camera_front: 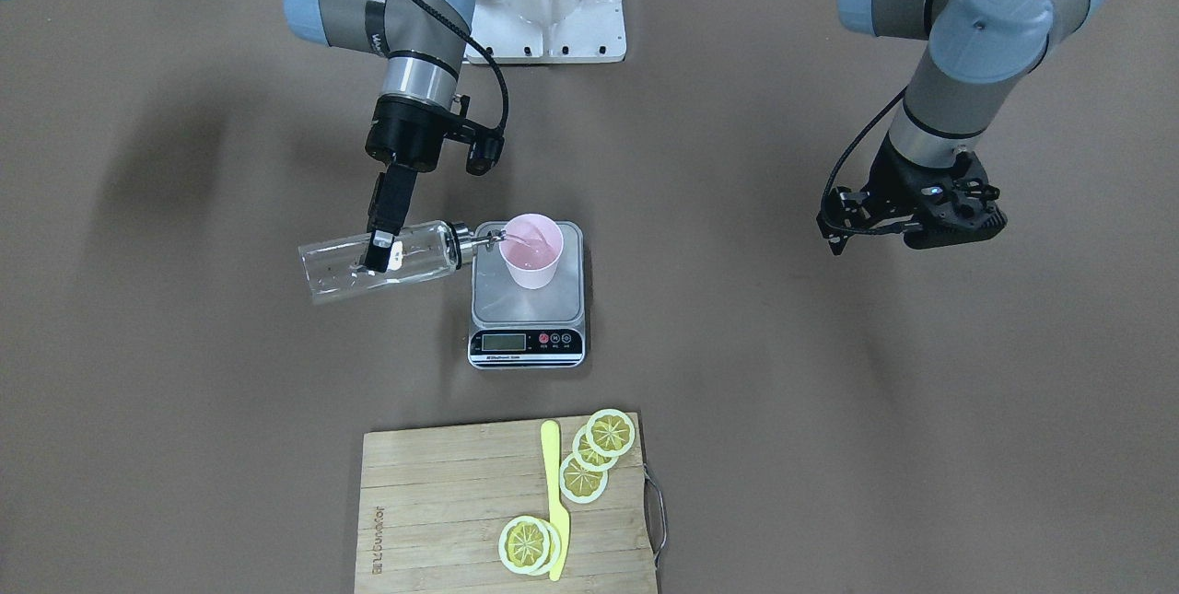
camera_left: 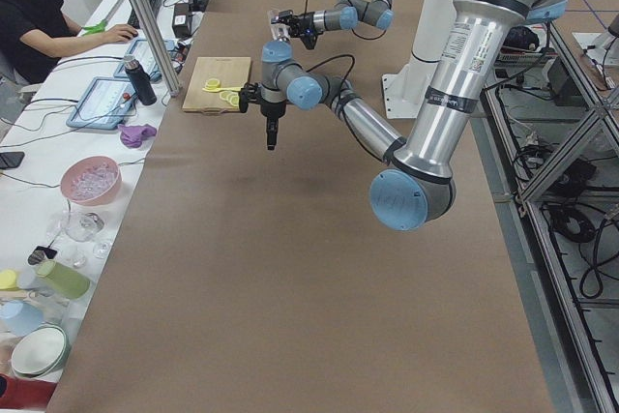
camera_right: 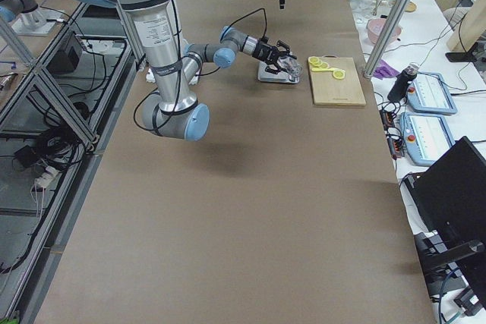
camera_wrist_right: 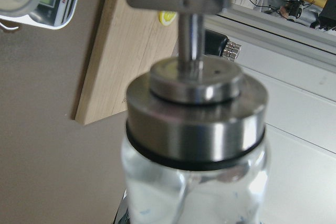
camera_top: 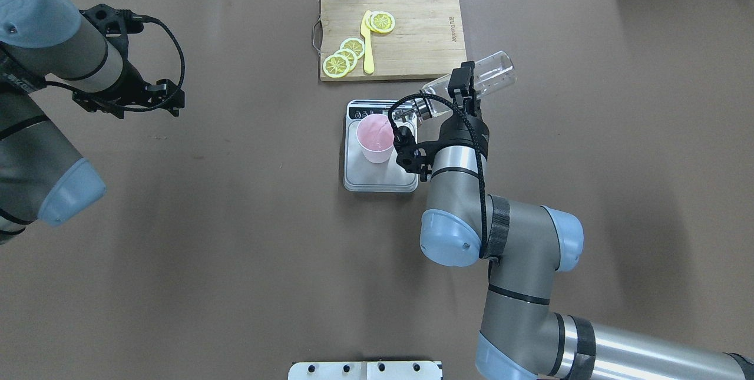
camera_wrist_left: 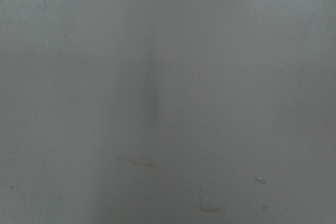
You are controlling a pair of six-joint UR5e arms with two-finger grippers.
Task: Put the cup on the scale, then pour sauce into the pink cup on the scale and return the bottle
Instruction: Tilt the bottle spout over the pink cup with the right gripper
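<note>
Clock read from the robot's side, 12 pointing away from it.

- Cup (camera_top: 375, 138): pale pink, upright on the scale (camera_top: 380, 177), near the middle of the platform, well short of the display strip.
- Bottle (camera_top: 492, 73): clear glass, held off the bench (camera_top: 235, 221) and tipped almost onto its side at the cup's 2 o'clock, with the silver spout over the cup's rim.
- Right pincer (camera_top: 468, 88): clamped across the bottle's glass body.
- Cutting board (camera_top: 424, 26): at the scale's 12 o'clock, carrying lemon slices (camera_top: 344, 56) and a yellow knife (camera_top: 367, 44).
- Left pincer (camera_top: 126, 97): at 9 o'clock, well apart, above bare bench. It is fully open.
</note>
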